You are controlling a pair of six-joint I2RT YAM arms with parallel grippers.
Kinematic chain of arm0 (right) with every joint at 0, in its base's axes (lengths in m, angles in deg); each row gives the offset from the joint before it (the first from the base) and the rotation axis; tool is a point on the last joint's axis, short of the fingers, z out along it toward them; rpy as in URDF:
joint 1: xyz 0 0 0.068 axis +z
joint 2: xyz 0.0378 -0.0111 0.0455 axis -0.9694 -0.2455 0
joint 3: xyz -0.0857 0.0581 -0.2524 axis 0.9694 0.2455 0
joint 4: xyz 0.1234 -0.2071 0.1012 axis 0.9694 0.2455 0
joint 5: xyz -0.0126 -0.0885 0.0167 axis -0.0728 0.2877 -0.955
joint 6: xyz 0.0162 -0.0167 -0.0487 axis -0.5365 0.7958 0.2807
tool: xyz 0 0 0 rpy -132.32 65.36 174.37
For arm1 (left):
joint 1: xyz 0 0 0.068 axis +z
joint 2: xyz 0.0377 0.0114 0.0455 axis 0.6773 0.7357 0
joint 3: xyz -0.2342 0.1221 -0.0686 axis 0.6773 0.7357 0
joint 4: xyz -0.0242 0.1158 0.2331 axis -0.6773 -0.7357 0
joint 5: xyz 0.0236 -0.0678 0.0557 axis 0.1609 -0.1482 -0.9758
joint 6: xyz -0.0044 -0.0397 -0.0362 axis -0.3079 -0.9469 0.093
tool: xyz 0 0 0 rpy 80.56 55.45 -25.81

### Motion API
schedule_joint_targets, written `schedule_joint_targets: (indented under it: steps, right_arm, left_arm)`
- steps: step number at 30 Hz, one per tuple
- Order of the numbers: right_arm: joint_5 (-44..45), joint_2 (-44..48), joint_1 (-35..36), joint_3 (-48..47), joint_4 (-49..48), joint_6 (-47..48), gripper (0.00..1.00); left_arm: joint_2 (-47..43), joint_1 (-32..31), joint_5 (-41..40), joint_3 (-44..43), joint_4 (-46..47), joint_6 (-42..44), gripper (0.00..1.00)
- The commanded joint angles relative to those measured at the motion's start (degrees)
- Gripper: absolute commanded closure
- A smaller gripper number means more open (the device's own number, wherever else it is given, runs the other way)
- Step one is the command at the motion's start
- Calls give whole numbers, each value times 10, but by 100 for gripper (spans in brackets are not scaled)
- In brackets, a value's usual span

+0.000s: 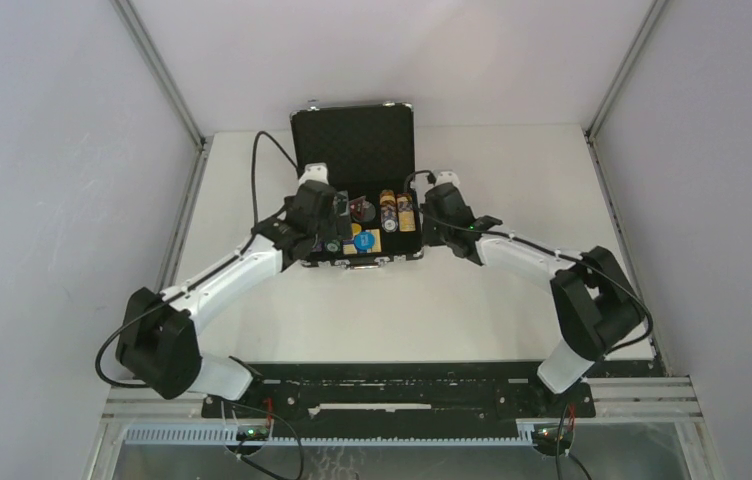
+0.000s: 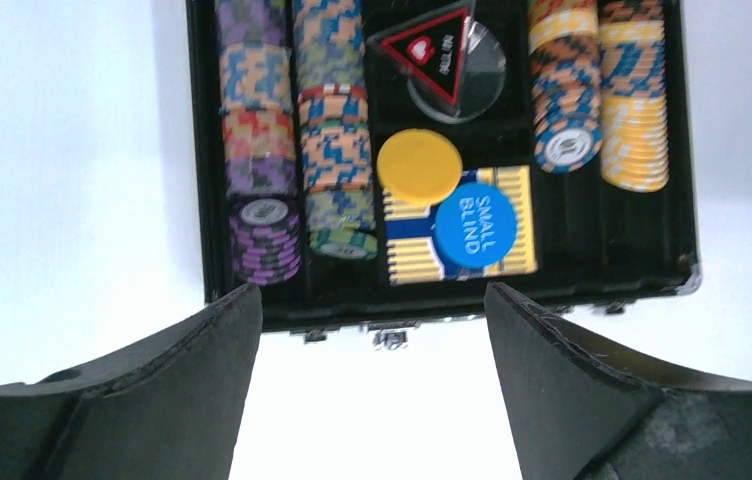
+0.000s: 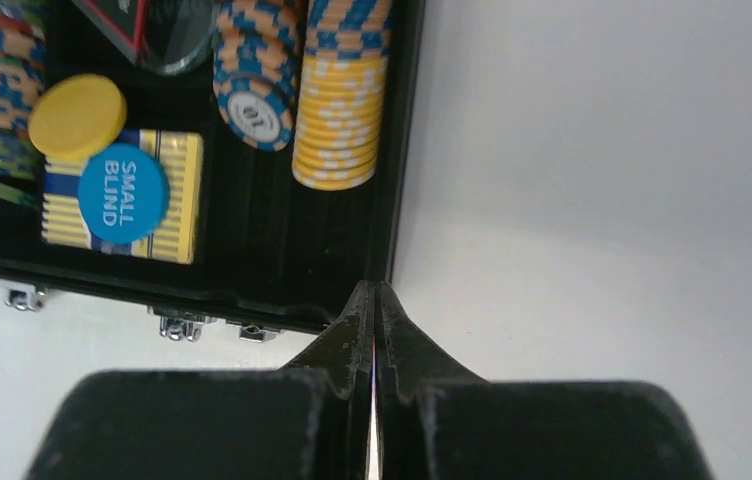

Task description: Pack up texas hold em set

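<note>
- On the white bench [image 1: 402,310], the small black silver-edged briefcase [image 2: 592,275] lies open.
- My left claw [image 2: 372,300] gapes wide and my right claw [image 3: 373,295] is pinched shut on nothing, both at its front edge.
- I'd tip the lid [image 1: 352,145] down squarely.

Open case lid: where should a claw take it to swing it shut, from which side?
Probably the free top edge of the lid, near its middle. It stands upright at the far side of the briefcase, a thin panel, so a claw coming down from above can straddle it. The open left claw suits better than the shut right claw.
</note>
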Motion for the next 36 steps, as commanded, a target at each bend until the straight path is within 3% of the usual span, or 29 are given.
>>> schedule_joint_targets:
  steps: [1,10,24,30,36]
  right_arm:
    - [-7,-33,25,-27,-12,-15,100]
    - [-23,-103,32,-61,-13,-22,99]
    - [-40,-239,-18,-231,38,8,98]
    - [-42,-254,-24,-278,62,19,98]
    - [-48,-210,-12,-245,56,15,98]
  left_arm:
    - [-41,-1,-4,64,41,-22,14]
    - [-38,-1,1,106,64,-16,14]
    - [-21,6,17,124,81,-9,14]
    - [-21,10,22,123,80,-7,14]
    - [-23,10,25,125,80,-6,14]
